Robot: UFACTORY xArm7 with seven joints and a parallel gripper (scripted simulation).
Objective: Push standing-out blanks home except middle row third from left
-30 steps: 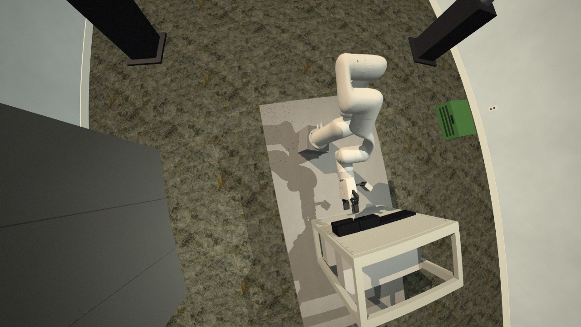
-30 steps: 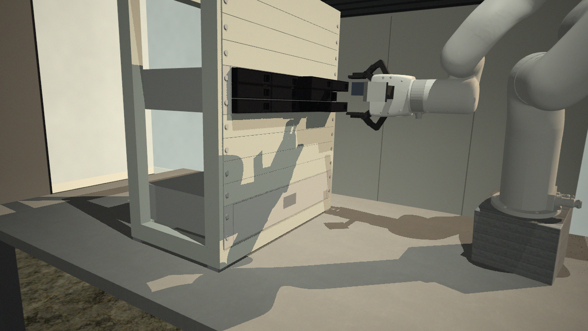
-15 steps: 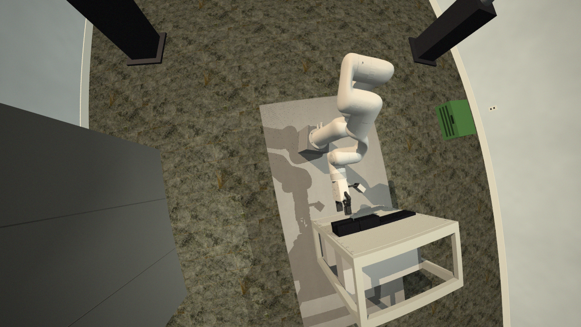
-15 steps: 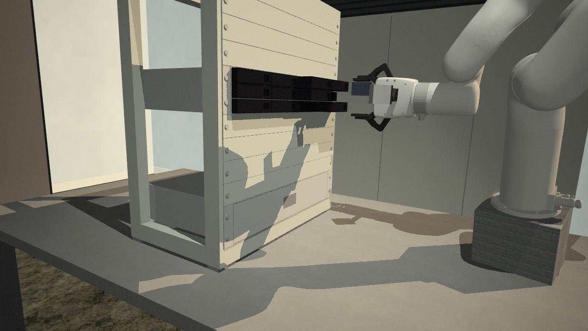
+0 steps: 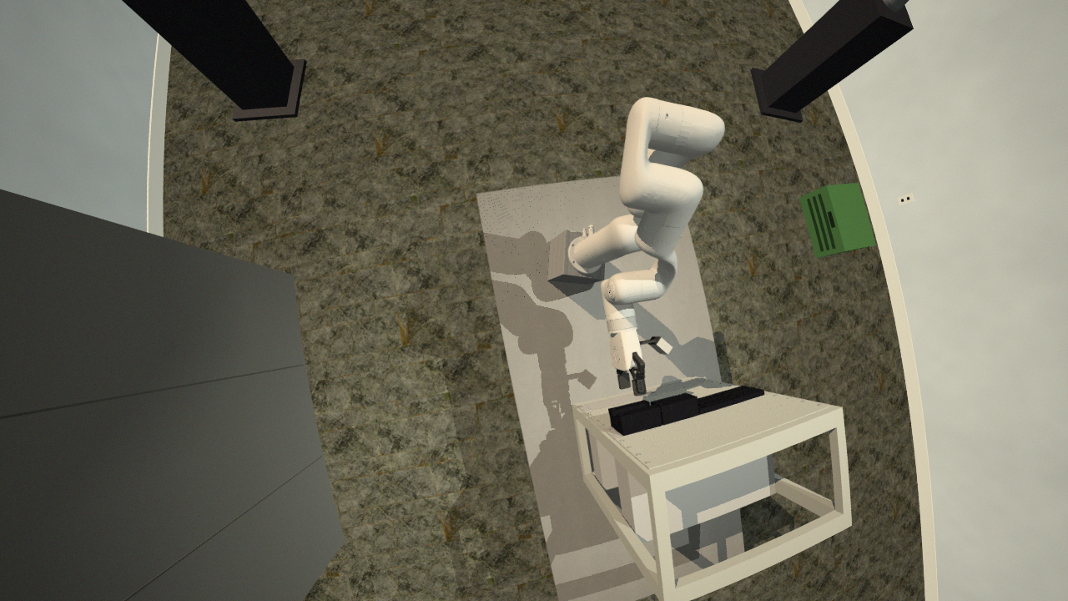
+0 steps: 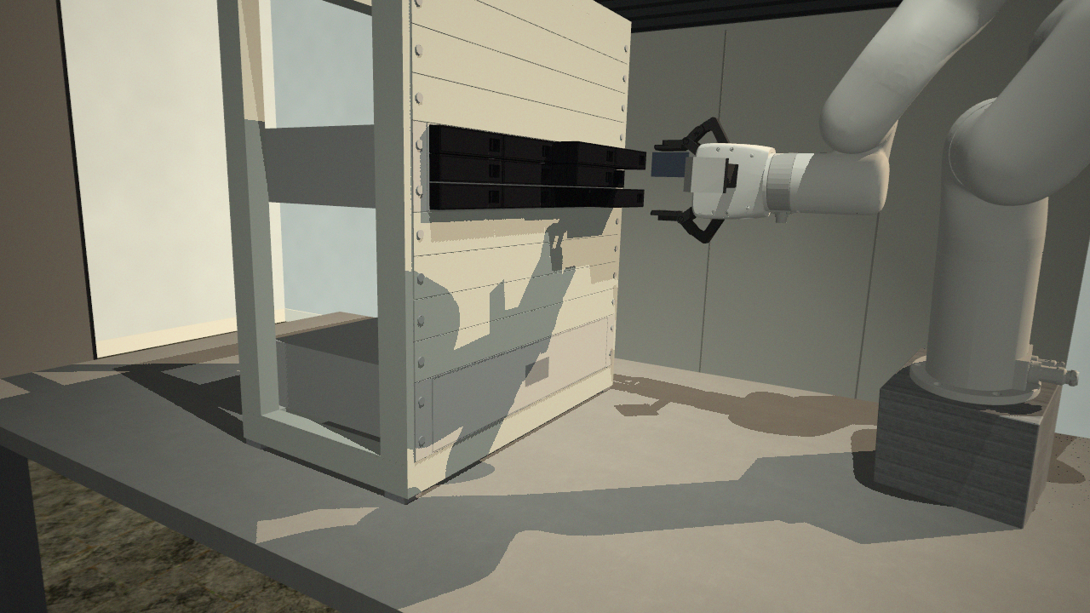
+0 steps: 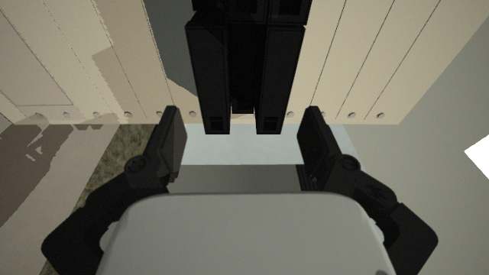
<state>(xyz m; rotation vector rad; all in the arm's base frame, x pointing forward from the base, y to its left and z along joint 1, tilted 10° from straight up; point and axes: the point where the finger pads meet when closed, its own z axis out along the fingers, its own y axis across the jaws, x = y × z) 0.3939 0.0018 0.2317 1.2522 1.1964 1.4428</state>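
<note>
The cream rack [image 6: 518, 68] [image 5: 747, 441] [image 7: 114, 57] stands on the table, and the black drive blanks [image 6: 487, 169] [image 5: 676, 409] fill a slot in its upper front. At the far right end, a top-row blank [image 6: 610, 157] [image 7: 270, 76] and a bottom-row blank [image 6: 626, 197] [image 7: 216, 76] stand out from the face. The middle-row blank [image 7: 242, 103] between them ends shorter. My gripper [image 6: 655, 180] [image 5: 631, 382] [image 7: 242, 121] is open and empty. It is level with the blanks, a short way off their right ends, touching nothing.
The arm's base sits on a dark block [image 6: 960, 449] on the table [image 6: 685, 518]. A green box [image 5: 838, 219] lies on the floor far to the side. Two black posts [image 5: 246, 67] [image 5: 828, 52] and a large dark cabinet [image 5: 149, 373] stand further off.
</note>
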